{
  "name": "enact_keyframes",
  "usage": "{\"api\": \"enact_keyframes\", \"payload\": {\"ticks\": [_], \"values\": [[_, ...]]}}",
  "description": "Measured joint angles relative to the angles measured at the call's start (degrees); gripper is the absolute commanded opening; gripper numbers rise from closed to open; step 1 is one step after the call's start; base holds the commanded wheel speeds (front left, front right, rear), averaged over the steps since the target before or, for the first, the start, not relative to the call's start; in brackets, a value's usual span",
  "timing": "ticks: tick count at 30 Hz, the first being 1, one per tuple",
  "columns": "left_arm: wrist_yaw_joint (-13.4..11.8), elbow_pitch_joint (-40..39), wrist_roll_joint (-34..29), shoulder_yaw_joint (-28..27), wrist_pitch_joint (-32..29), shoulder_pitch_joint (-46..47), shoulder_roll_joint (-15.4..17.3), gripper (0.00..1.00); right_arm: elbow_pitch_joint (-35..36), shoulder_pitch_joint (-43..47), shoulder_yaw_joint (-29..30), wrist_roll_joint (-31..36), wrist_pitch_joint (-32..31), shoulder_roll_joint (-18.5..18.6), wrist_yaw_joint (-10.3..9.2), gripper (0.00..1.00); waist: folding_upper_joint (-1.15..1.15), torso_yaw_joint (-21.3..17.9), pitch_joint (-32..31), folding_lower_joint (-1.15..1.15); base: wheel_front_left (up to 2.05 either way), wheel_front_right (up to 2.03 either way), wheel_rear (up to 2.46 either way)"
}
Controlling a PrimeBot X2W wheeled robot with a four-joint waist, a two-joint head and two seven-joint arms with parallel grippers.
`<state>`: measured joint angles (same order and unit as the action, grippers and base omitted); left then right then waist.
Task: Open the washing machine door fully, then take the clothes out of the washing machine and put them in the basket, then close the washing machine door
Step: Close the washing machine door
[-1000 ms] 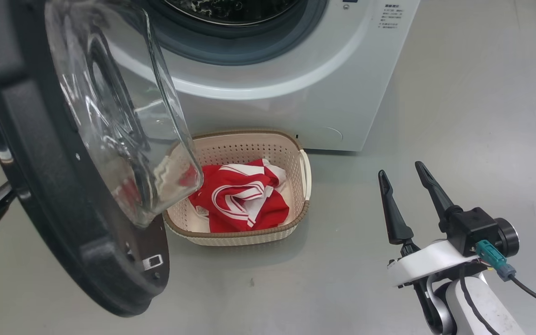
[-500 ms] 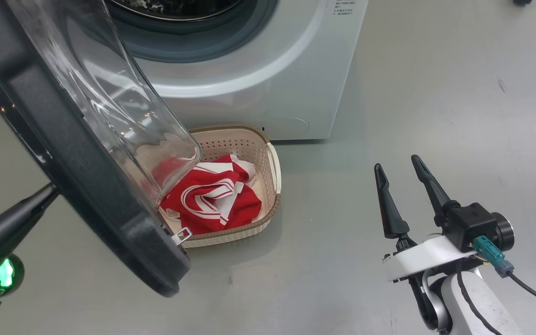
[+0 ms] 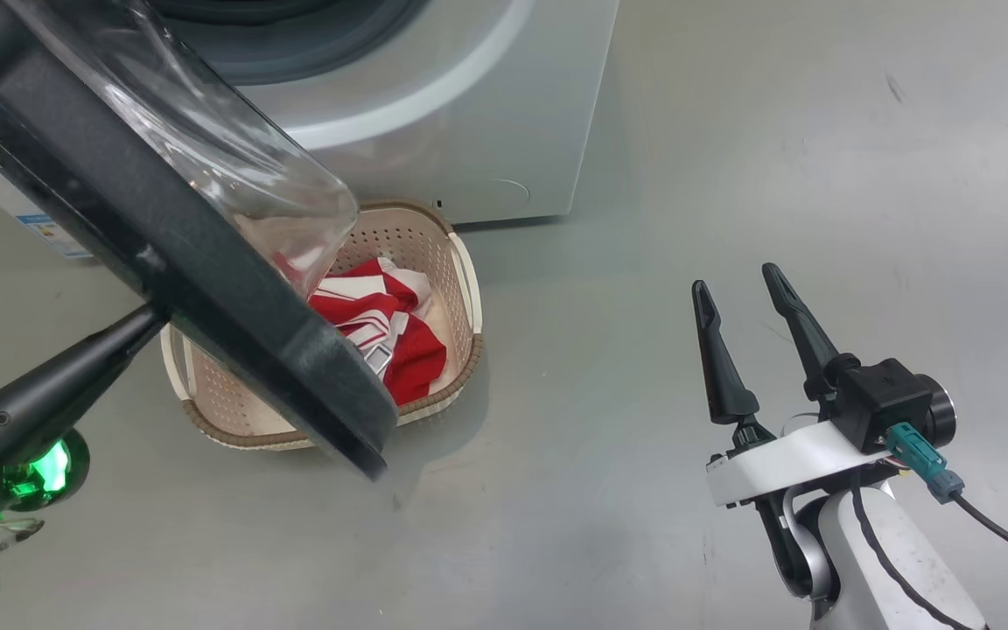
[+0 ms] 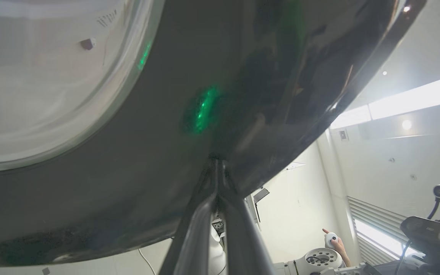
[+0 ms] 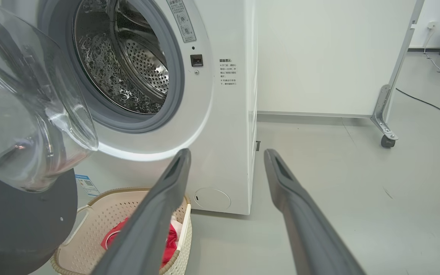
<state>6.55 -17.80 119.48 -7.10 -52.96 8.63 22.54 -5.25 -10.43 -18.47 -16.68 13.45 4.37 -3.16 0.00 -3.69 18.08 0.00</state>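
Grey floor (image 3: 644,219) is stretching bare around the washer (image 3: 469,131), and the drum (image 5: 128,68) is looking empty in the right wrist view, so by my reading you are working on the last step: shutting the door (image 3: 233,306). The door is standing partway open and hanging over the basket (image 3: 395,236). The basket is sitting on the floor just beside the washer's front, with the clothes (image 3: 381,315) lying inside it.

Your left claw (image 3: 152,312) is clenched on nothing, its joined tips pressing against the door's glossy outer rim. Your right claw (image 3: 733,276) is released and empty, hovering over the floor well apart from everything.

You should be pushing near the door's free edge, where leverage is best, and following its arc so the tips are not sliding off the slick plastic. Be watching the door's lower edge above the basket; whether it is clearing, I cannot tell. Be ending with one firm press until it is clicking shut.
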Motion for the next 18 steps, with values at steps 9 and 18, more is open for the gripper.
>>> {"api": "enact_keyframes", "payload": {"ticks": [9,18], "values": [[-1.2,-0.2,-0.1,2.4,0.2,4.9,-1.2,0.0,-0.1,-2.2,-0.3,-0.4,0.5,-0.4,0.08,1.0,0.0,-2.5,3.5,0.0,0.0,0.0,0.0],[-2.7,1.7,-1.0,4.5,1.1,9.3,-1.6,0.0,-0.7,-3.8,-0.7,-0.9,0.5,-0.7,0.16,1.0,0.0,-5.4,6.1,0.0,0.0,0.0,0.0]]}}
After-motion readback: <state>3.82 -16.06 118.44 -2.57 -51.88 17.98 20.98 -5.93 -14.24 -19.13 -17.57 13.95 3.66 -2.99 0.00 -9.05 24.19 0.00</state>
